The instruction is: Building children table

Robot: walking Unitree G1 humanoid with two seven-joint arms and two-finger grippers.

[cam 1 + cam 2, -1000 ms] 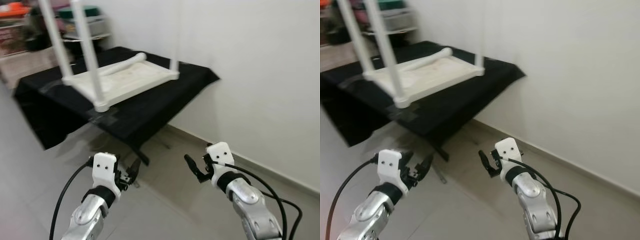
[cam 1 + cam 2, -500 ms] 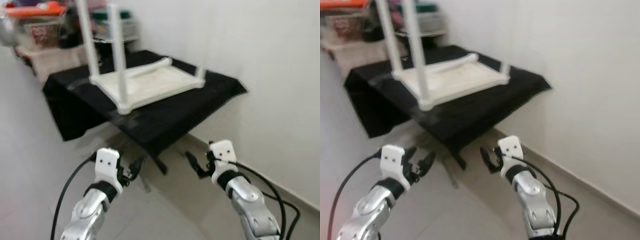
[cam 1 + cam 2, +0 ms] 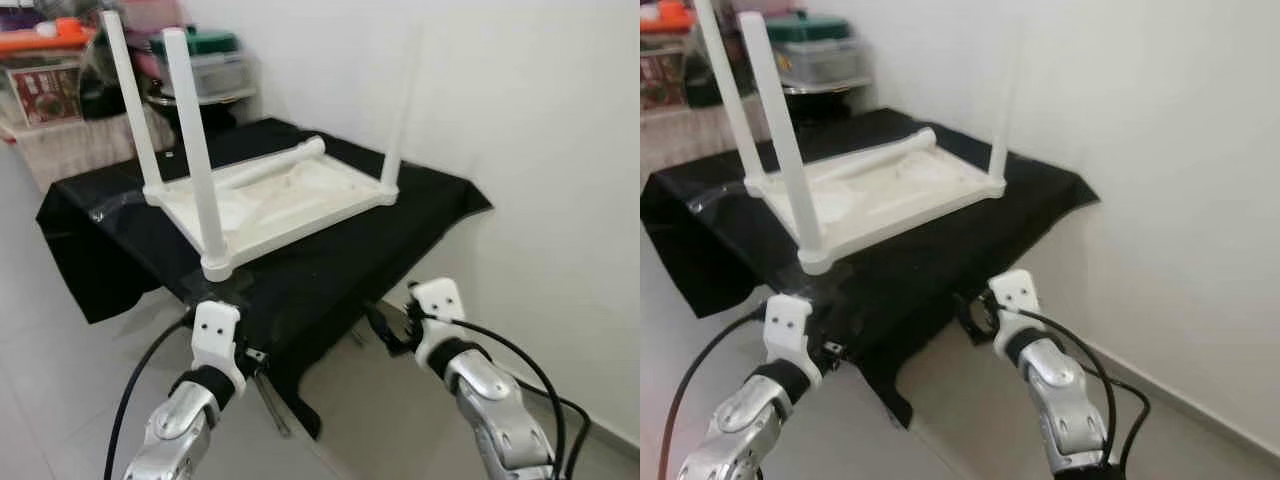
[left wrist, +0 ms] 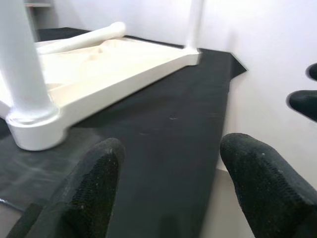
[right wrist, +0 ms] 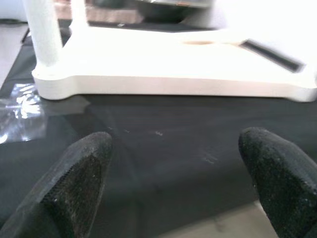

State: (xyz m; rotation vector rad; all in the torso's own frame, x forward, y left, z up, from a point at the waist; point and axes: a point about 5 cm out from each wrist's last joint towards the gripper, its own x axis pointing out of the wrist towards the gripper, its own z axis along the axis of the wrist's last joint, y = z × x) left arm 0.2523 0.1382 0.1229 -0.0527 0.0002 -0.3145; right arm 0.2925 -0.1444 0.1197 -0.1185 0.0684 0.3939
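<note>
Table (image 3: 270, 200) upside down on black desk (image 3: 330, 270) mid-frame, three legs up; left gripper (image 4: 168, 183) and right gripper (image 5: 173, 183) jaws released, empty, low in frame

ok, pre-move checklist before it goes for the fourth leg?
1. Left gripper open, nothing held: ok.
2. Right gripper open, nothing held: ok.
3. White tabletop upside down on the black cloth: ok.
4. Three legs upright in their corners, near one seated: ok.
5. Loose leg lying across the tabletop, at its far side: ok.
6. Fourth corner socket free: cannot tell.
</note>
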